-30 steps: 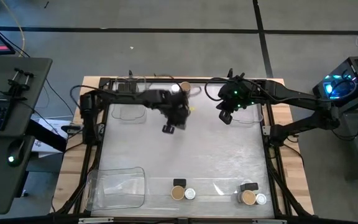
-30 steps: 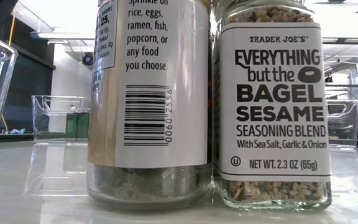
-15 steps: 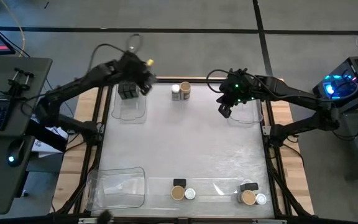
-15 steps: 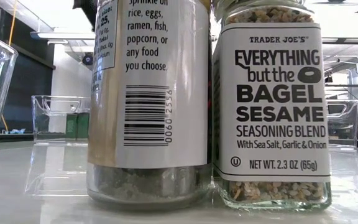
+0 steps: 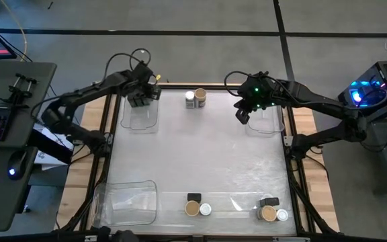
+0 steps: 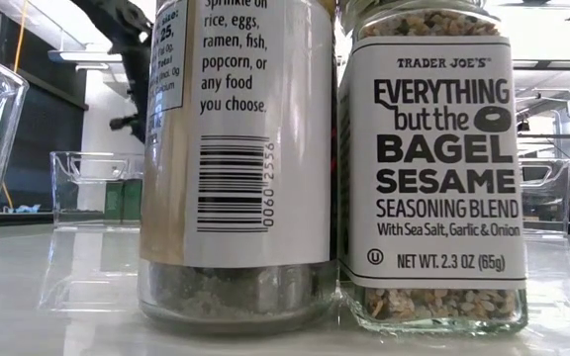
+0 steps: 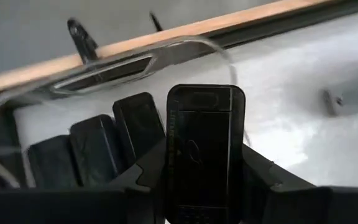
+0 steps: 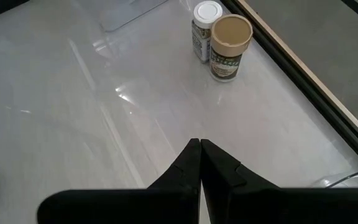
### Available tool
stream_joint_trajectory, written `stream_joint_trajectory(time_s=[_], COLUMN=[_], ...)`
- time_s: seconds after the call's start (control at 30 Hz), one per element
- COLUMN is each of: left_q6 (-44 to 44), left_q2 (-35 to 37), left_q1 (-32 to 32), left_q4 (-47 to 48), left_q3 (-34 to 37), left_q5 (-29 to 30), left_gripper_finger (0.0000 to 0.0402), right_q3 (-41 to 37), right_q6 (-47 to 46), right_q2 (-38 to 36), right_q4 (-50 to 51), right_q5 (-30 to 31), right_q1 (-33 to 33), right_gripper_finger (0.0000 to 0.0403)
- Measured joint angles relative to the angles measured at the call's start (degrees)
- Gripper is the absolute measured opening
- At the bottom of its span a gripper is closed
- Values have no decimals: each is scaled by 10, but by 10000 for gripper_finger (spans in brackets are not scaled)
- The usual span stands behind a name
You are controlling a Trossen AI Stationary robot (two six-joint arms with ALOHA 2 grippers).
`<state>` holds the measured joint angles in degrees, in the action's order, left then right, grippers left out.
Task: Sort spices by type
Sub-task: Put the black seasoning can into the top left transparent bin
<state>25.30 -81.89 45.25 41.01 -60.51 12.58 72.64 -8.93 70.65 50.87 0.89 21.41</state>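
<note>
Left tool (image 5: 144, 94) at the far left corner of the table (image 5: 200, 158), over a clear bin (image 5: 142, 114), pinching a black boxy spice container (image 7: 205, 149) between its fingers (image 7: 260, 174). Three more black containers (image 7: 98, 152) lined up inside that bin, just beside the held one; whether the held one touches the bin floor, hard to tell from the wrist view.

Right tool (image 5: 242, 114) near the far right corner, hanging above the edge of a second clear bin (image 5: 266, 121), fingers (image 8: 194, 165) pressed together on nothing.

Between the two arms, at the far edge: a white-topped jar (image 5: 190, 99) and a tan-topped jar (image 5: 200, 97), touching or nearly so.

Along the near edge, inside a long clear tray (image 5: 234, 200): one group of a black box (image 5: 193, 197), a tan-topped jar (image 5: 192, 208) and a white-topped jar (image 5: 205, 210); well apart to the right, a second like group (image 5: 269, 210). A larger clear bin (image 5: 127, 202) at the near left corner.

In the low view, two jars up close: one with a barcode label (image 6: 236, 158), the other labelled bagel sesame seasoning (image 6: 433, 168), side by side.
</note>
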Motion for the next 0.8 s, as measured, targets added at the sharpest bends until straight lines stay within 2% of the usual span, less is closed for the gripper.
stream_joint_trajectory(time_s=[0.4, 0.57, 0.8], left_q6=[45, 47, 61], left_q2=[-73, -74, -74], left_q1=[2, 2, 2], left_q4=[-24, -25, -28], left_q3=[0, 0, 0], left_q5=[3, 33, 34], left_gripper_finger=[114, 117, 161], right_q3=[0, 0, 0], right_q6=[0, 0, -2], right_q2=[0, 0, 0], right_q4=[0, 0, 0], right_q5=[0, 0, 0], right_q1=[0, 0, 0], right_gripper_finger=[0, 0, 0])
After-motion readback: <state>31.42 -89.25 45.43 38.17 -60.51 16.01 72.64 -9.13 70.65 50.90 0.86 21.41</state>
